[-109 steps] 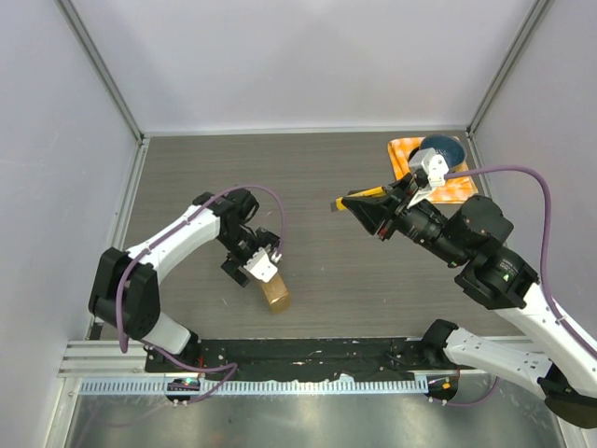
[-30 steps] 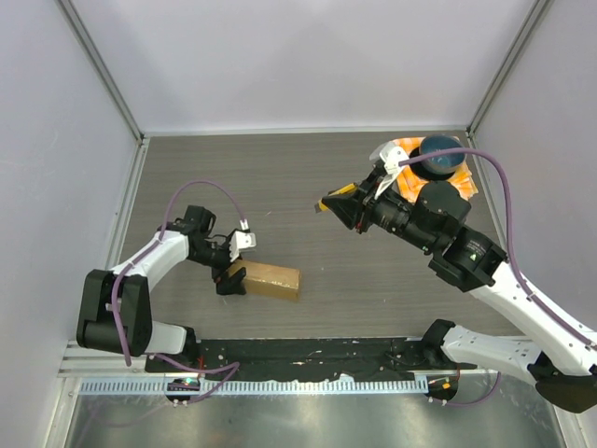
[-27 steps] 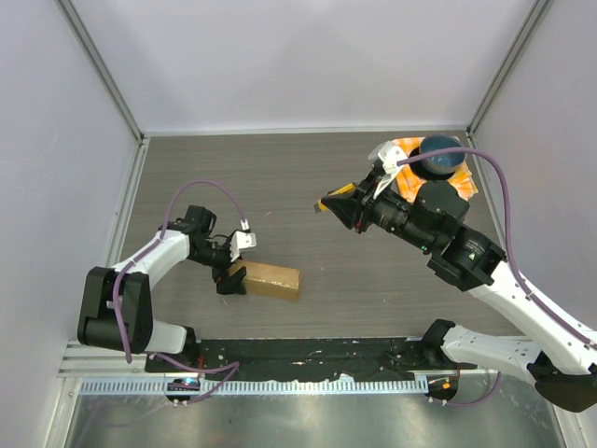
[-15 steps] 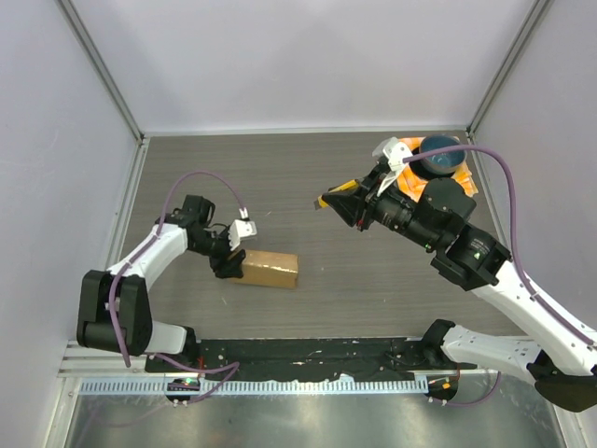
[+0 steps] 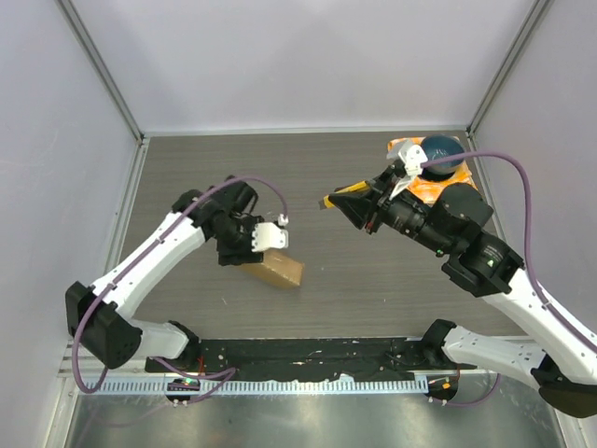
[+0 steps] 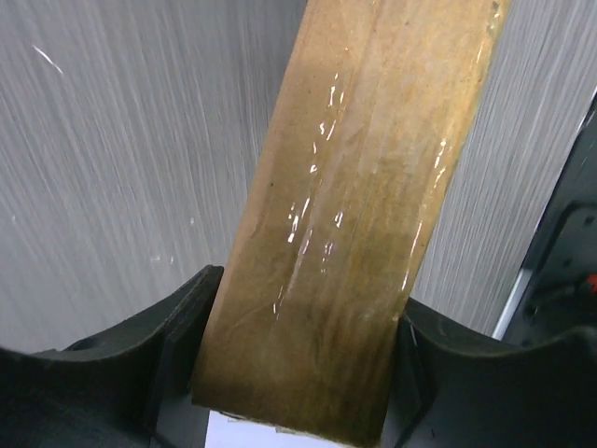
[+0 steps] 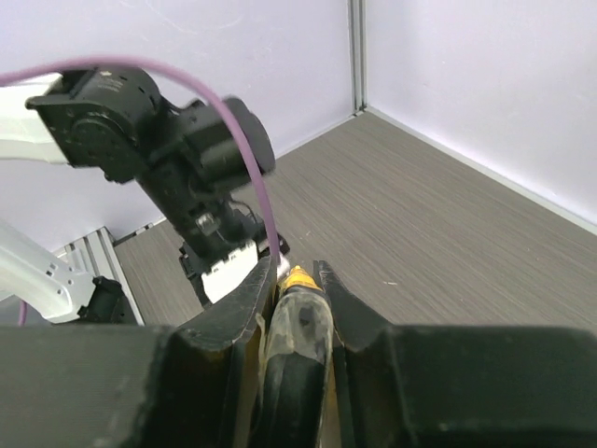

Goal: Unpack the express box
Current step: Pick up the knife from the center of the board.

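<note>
The express box (image 5: 280, 270), a small brown cardboard carton with clear tape along its top, is near the front middle of the table. My left gripper (image 5: 257, 239) is shut on its near end. In the left wrist view the box (image 6: 364, 205) fills the gap between both black fingers (image 6: 191, 336), and the gripper (image 6: 298, 373) grips its sides. My right gripper (image 5: 366, 203) hovers right of centre, shut on a yellow-and-black tool (image 5: 338, 199) that points left toward the box. That tool (image 7: 297, 322) sits tight between the right fingers.
A blue bowl (image 5: 441, 153) stands on an orange checked cloth (image 5: 407, 149) at the back right corner, behind my right arm. The left arm (image 7: 177, 154) shows ahead in the right wrist view. Grey walls enclose the table on three sides.
My left gripper has moved up and slightly left, and the box has turned with it. My right arm has moved slightly to the left with the tool.
</note>
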Controlling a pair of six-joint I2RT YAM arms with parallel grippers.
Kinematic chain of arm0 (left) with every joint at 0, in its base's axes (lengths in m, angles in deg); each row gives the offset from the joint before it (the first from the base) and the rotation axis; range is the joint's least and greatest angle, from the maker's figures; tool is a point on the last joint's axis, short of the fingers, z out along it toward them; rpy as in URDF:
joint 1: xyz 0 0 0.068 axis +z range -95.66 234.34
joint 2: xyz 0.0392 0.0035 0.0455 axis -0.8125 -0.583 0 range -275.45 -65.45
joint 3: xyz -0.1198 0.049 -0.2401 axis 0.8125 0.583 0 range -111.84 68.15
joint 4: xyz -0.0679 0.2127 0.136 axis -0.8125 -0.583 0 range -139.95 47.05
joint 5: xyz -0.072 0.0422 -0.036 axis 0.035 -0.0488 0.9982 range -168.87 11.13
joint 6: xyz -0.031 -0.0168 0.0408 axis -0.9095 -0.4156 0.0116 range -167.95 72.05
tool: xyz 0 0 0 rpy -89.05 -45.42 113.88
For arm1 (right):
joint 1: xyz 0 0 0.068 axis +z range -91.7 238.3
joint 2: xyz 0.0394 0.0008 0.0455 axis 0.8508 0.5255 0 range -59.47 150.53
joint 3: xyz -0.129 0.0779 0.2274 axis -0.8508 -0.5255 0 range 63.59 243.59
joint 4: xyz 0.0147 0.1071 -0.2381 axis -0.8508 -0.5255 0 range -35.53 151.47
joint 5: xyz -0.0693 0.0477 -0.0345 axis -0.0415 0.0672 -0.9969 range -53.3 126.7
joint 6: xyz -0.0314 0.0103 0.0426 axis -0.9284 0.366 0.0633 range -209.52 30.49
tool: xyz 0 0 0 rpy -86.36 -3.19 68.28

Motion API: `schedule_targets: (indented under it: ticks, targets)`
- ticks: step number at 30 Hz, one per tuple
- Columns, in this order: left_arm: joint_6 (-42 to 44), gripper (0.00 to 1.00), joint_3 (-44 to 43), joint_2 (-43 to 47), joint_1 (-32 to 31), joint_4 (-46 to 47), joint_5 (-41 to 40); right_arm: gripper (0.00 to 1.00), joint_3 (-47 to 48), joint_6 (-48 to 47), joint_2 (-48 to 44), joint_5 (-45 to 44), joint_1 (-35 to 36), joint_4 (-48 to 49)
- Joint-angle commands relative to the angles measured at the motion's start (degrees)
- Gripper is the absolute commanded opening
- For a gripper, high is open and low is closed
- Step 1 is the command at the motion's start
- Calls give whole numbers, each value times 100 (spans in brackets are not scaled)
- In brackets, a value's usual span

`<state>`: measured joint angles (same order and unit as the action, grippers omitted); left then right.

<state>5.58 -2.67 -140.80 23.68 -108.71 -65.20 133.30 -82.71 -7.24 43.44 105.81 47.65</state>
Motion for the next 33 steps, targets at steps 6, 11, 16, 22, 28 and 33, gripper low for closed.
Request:
schedule_targets:
  ticks: [6,11,16,22,28,33]
  targets:
    - [-880,12,-414,-902,-995,-1615,-3721,1,-265,-13,-801,-164,13,126]
    - [-1380,13,-721,-1200,-1311,-1852,-4845,1,-458,-30,-1135,-244,13,55]
    - [-1767,14,-1143,-1657,-1742,-2353,-5252,1,-581,-22,-1320,-287,13,3]
    - [-2049,27,-1381,-2194,-2146,-2846,-5068,1,-678,5,-1584,-410,13,-68]
    - [-1997,32,-1557,-2818,-2340,-2960,-4759,1,-775,66,-1742,-446,22,-94]
    - [-1733,32,-1627,-2976,-2428,-2960,-5128,1,-854,75,-1839,-498,13,-120]
